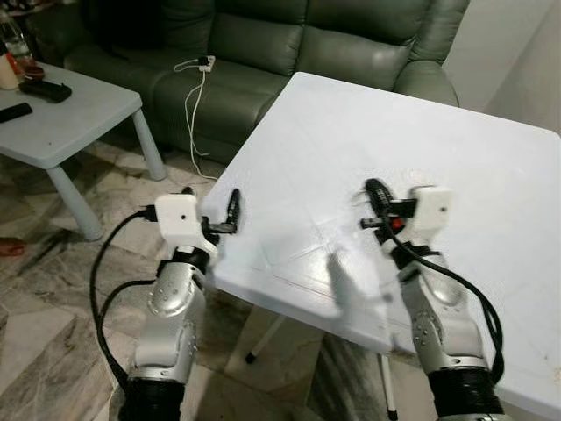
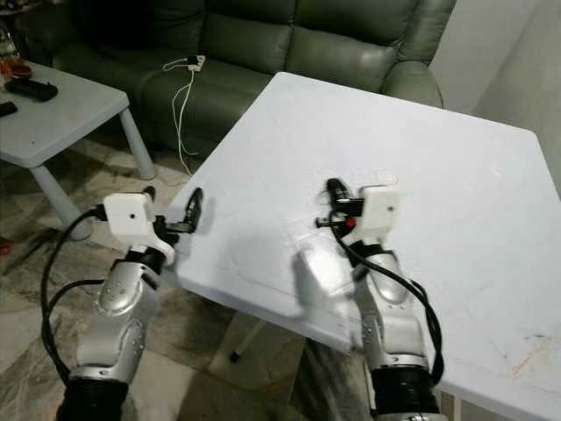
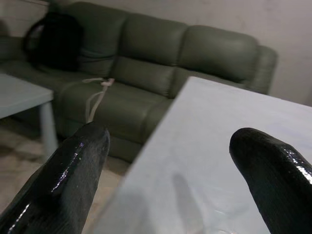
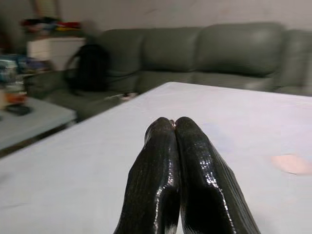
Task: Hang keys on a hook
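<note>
A white table [image 1: 491, 175] fronts a green sofa [image 1: 263, 44] carrying what looks like a charger cable [image 1: 188, 96]

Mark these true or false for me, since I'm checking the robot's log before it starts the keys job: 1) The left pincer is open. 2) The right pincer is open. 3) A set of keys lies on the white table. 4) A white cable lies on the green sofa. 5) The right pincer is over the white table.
1) True: the left pincer has its fingers spread wide, at the corner of the white table.
2) False: the right pincer has its fingers pressed together.
3) False: no keys can be seen on the table.
4) True: a white cable trails over the seat of the green sofa.
5) True: it hangs above the tabletop, casting a shadow there.
</note>
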You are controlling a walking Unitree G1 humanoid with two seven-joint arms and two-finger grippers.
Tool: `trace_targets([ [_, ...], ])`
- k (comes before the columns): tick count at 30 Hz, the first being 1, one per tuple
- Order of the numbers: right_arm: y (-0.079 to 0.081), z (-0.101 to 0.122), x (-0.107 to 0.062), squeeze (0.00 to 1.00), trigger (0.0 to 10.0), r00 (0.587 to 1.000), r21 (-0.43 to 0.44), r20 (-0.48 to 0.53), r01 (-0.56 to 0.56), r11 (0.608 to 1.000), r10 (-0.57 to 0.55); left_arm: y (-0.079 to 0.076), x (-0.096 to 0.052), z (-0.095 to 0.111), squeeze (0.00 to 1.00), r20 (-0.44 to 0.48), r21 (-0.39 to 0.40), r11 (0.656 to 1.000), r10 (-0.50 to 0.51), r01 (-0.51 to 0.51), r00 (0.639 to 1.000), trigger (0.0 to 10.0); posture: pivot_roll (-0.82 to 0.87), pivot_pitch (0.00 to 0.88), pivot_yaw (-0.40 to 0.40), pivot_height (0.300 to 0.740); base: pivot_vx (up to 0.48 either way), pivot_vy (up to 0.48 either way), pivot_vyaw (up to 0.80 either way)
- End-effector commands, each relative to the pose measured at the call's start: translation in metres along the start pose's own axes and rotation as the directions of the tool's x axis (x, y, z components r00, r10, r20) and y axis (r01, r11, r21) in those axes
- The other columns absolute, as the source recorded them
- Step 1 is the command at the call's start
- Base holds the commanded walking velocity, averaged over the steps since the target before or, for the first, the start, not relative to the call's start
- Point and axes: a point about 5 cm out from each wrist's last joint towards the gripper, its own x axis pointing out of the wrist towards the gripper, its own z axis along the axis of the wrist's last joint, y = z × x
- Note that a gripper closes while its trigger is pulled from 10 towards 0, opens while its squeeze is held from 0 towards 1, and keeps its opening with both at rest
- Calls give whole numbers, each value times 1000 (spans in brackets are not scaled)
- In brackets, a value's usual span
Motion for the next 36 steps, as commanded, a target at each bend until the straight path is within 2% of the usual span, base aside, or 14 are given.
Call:
trace_targets([
  [1,-7,3,-7,0,10000,999,-33,24,47,998,-46,1,3,1,0,10,27,1000,5,-5,1000,10000,4,0,-74,740,0,0,0],
  [3,-8,1,-10,0,10000,999,-47,17,46,998,-45,2,3,1,0,13,44,999,5,-6,1000,10000,3,0,-71,740,0,0,0],
  [7,-15,-4,-21,0,10000,995,-64,-5,102,993,-102,8,-2,-2,0,5,25,999,30,-30,1000,10000,-2,0,-66,740,0,0,0],
  [12,-12,-12,-32,0,10000,994,-99,-47,93,991,-98,8,-6,-4,0,5,-13,1000,17,-17,1000,10000,-19,0,-59,740,0,0,0],
  [15,-10,-14,-34,0,10000,993,-122,-61,89,989,-97,6,-7,-6,0,6,-9,1000,8,-8,1000,10000,-29,0,-54,740,0,0,0],
  [26,2,-8,-23,0,10000,997,-133,-39,60,989,-66,-1,1,-6,0,10,-49,998,-25,25,1000,10000,-40,0,-54,740,0,0,0],
  [33,2,-9,-19,0,10000,997,-145,-47,58,988,-66,-1,5,-5,0,4,-71,997,-14,14,1000,10000,-39,0,-54,740,0,0,0],
  [36,2,-9,-19,0,10000,996,-147,-48,61,987,-69,0,6,-5,0,2,-79,997,-9,10,1000,10000,-39,0,-54,740,0,424,0],
])
